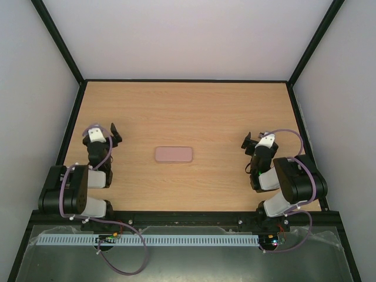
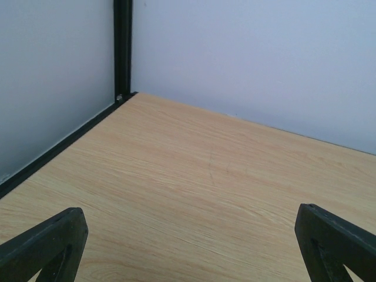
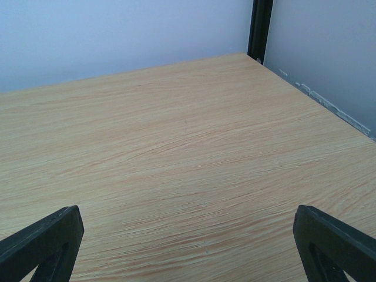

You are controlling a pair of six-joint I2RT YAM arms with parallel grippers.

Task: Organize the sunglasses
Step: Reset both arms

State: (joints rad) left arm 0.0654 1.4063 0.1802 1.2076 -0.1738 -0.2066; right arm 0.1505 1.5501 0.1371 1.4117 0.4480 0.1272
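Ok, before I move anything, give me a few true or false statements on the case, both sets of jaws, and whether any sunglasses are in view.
1. The pink case lies on the wooden table, roughly midway between the two arms, and looks closed. True.
2. The jaws of the left gripper are clamped on the case. False: they stand wide open and empty, well off to the case's left.
3. The jaws of the right gripper stand open over bare wood. True.
4. The sunglasses lie in plain view beside the case. False: no sunglasses show in any view.
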